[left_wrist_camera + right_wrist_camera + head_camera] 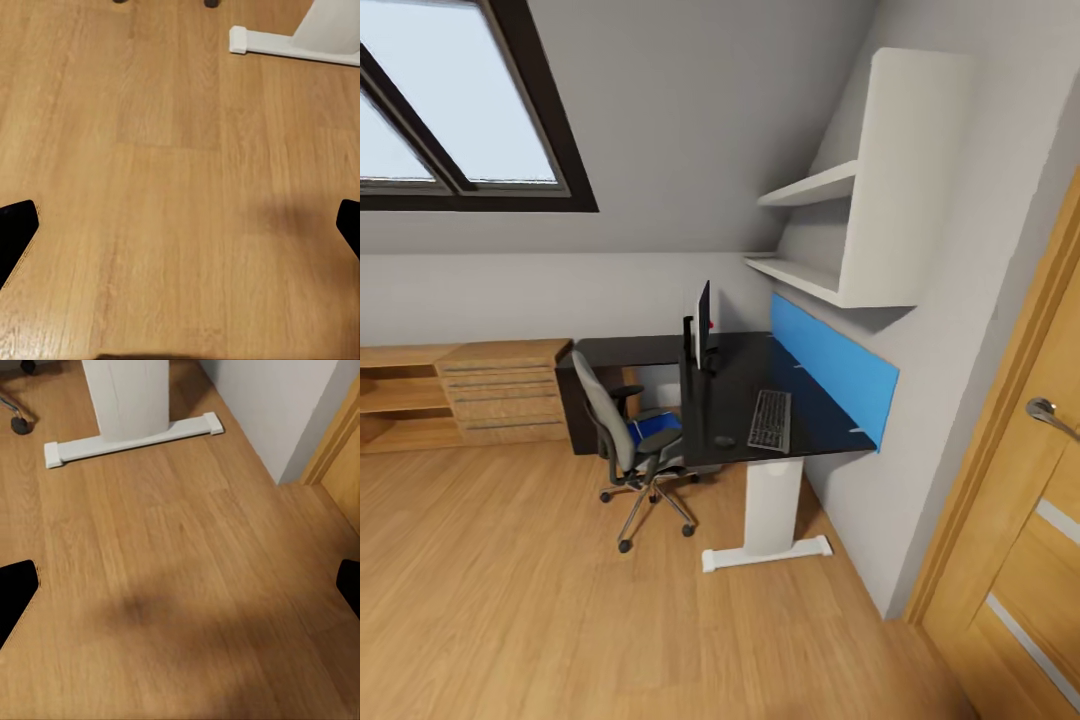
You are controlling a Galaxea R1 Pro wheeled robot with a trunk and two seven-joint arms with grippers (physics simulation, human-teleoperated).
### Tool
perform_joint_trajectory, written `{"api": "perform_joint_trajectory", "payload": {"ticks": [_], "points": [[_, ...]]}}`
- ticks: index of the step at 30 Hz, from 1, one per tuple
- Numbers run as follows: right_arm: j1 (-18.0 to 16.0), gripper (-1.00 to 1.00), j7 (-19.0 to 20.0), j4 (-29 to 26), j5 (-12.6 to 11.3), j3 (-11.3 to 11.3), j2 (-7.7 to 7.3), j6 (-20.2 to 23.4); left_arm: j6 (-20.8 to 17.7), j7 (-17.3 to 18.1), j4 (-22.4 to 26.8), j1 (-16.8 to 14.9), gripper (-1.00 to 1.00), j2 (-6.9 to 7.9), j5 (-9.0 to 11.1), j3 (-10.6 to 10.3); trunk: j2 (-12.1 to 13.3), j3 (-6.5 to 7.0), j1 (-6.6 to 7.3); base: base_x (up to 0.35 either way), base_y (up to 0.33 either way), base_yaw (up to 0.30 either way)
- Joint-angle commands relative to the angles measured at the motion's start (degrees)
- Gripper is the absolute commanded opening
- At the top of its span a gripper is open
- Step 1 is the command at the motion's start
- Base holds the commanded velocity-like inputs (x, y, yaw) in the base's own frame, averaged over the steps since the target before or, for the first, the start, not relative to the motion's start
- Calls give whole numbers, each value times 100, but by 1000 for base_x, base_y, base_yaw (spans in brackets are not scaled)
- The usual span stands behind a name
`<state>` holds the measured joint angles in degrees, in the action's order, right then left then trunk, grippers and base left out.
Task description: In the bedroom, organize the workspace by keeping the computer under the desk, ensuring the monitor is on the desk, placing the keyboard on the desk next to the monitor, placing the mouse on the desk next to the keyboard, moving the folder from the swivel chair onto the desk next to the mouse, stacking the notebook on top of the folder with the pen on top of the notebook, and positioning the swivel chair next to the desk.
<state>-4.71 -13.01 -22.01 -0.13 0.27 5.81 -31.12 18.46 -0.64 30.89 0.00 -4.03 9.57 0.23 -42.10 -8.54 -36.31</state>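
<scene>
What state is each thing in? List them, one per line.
monitor: upright on the desk.
keyboard: flat on the desk.
mouse: on the desk, beside the keyboard.
folder: lying on the swivel chair seat.
door: shut.
left gripper: open, empty, over the floor.
right gripper: open, empty, over the floor.

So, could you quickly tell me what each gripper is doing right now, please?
Left gripper: open, holding nothing, above the wooden floor.
Right gripper: open, holding nothing, near the desk leg.
</scene>
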Motion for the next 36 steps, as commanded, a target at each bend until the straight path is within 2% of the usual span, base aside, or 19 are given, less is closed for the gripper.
{"api": "perform_joint_trajectory", "payload": {"ticks": [1, 11, 23, 36], "points": [[-3, 100, -17, 6, 1, 6, -4, -16, 8, -7, 2, 0, 100, -2, 18, 2, -7, -8, -1, 0, 144, 0], [-3, 100, -29, 11, -3, 41, 23, -31, 7, -7, -29, 0, 100, -5, 18, -9, -7, -8, -1, 1, 22, 21], [-3, 100, -38, 13, 2, 38, 52, -33, 8, -7, -168, 0, 100, -10, 18, -8, -7, -27, -1, 197, -80, 215], [-3, 100, -18, 19, 21, 133, 10, -35, 8, -7, -171, 0, 100, -6, 18, -5, -7, -37, -1, 256, 220, 37]]}}
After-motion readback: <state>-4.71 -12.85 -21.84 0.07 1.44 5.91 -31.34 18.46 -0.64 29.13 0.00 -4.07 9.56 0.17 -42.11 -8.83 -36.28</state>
